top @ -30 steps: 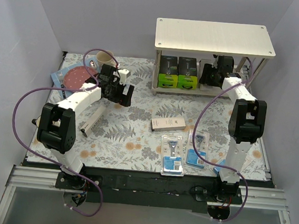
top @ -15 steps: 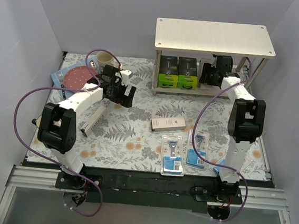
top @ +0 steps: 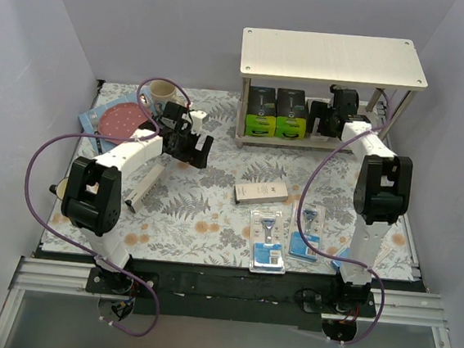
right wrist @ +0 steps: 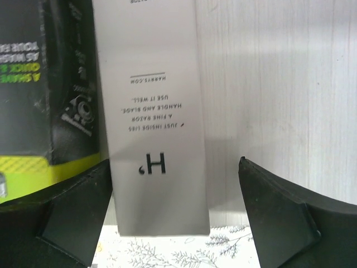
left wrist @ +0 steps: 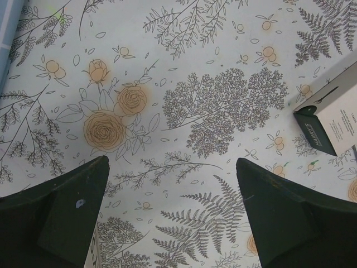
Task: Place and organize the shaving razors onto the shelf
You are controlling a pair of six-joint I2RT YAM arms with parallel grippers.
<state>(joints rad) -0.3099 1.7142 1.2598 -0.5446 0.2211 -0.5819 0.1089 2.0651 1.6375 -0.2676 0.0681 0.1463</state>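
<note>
The shelf (top: 334, 59) stands at the back right. Two black-and-lime razor boxes (top: 276, 112) sit on its lower board. A white Harry's box (right wrist: 153, 111) rests beside them on that board. My right gripper (top: 320, 117) (right wrist: 174, 162) is open around the near end of this box, with its right finger well clear of it. My left gripper (top: 192, 148) (left wrist: 172, 161) hangs open over the floral mat with nothing between its fingers. On the mat lie another Harry's box (top: 261, 192) (left wrist: 334, 111), a slim white box (top: 144, 185) and three blue-carded blister packs (top: 267, 240) (top: 307, 231).
A cream mug (top: 160, 93) and a pink speckled plate (top: 115, 119) sit at the back left, with a blue pack (top: 88, 119) partly under the plate. White walls close in on both sides. The floral mat (top: 204, 212) covers the table.
My right gripper has opened and let go of the white box on the lower board. My left gripper has shifted slightly to the right, still open.
</note>
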